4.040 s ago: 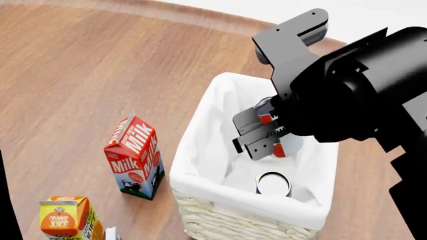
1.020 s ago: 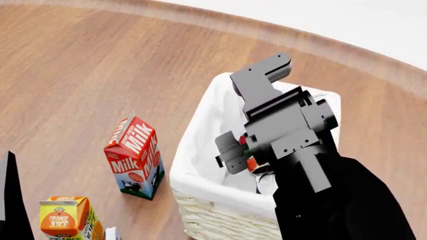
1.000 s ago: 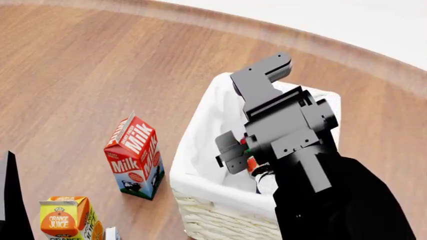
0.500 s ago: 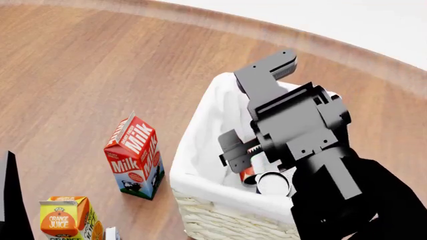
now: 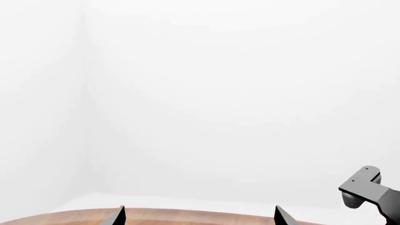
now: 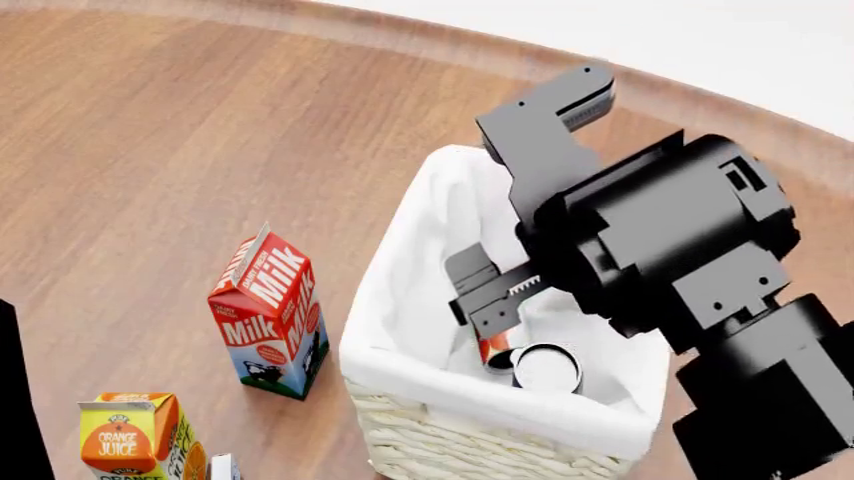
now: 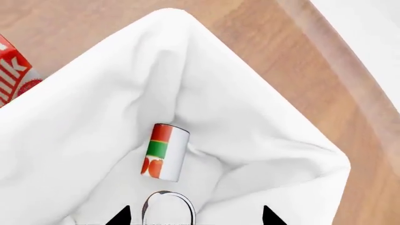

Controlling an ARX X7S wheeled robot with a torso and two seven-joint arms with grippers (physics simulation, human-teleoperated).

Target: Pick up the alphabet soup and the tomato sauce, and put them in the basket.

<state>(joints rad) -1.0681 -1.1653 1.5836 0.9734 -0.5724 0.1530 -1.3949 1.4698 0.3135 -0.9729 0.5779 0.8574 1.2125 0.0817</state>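
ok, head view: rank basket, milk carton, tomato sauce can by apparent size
1. Basket, largest by far.
2. Milk carton.
3. Tomato sauce can, smallest as seen, but mostly hidden behind the right arm, so only a sliver shows.

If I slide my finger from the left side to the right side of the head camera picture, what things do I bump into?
orange juice carton → milk carton → basket → tomato sauce → alphabet soup → the right arm's black body

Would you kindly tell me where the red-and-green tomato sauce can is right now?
The tomato sauce can lies on its side inside the white-lined wicker basket, beside the silvery-topped can, below the right gripper.
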